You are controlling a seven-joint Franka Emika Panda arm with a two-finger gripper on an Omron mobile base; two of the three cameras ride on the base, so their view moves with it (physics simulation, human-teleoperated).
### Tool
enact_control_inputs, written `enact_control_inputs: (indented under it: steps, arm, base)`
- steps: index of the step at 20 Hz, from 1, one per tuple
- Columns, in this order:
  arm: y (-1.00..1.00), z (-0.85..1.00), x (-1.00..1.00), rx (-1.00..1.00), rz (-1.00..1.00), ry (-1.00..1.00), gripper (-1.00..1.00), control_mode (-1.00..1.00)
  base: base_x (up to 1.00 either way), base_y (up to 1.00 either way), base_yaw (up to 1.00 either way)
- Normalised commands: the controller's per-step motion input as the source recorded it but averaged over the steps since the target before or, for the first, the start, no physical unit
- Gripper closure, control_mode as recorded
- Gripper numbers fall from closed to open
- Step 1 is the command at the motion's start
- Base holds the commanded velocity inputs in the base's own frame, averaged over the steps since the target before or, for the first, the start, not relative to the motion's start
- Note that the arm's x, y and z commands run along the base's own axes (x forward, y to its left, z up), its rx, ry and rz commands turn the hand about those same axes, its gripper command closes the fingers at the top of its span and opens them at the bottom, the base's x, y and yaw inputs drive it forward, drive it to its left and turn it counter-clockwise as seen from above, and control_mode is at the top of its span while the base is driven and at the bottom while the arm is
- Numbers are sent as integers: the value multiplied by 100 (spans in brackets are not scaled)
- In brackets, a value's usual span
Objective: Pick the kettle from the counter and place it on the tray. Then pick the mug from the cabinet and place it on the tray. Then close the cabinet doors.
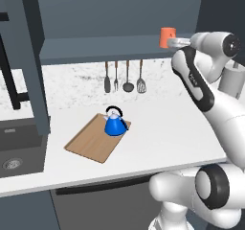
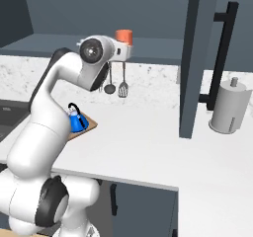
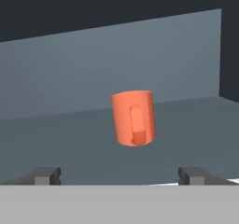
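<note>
Cabinet (image 1: 115, 49) shelf edge is the biggest hazard: a low approach could catch the wrist on it. Next, the open cabinet doors (image 2: 195, 58) flank the arm's swing. The kettle (image 1: 115, 122) already sits on the tray (image 1: 91, 143). The mug (image 3: 133, 118) stands on the shelf, handle facing the wide-open gripper (image 3: 120, 174); off-centre jaws could topple it.

Four utensils (image 1: 123, 76) hang in a row on the speckled backsplash (image 1: 76, 80): a fork, a thin tool, a ladle and a slotted turner. A grey paper towel roll (image 2: 228, 105) stands upright on its holder at 3 o'clock in the right base view. A dark sink (image 1: 16, 150) lies at 9 o'clock in the left base view.
</note>
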Motion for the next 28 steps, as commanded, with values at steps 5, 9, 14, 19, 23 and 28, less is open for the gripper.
enact_control_inputs:
  steps: [5,9,14,19,23,28]
  arm:
    - [-7,4,30,0,8,0,-100,-100]
    - [-5,0,24,0,0,0,-100,-100]
    - [0,0,19,-2,-1,1,-100,-100]
    - [0,6,18,0,0,0,-100,-100]
    - [0,8,14,0,0,0,-100,-100]
    - [0,4,10,0,0,0,-100,-100]
  base:
    - [0,0,0]
    - [0,0,0]
    - [0,0,0]
    - [0,0,0]
    - [0,0,0]
    - [0,0,0]
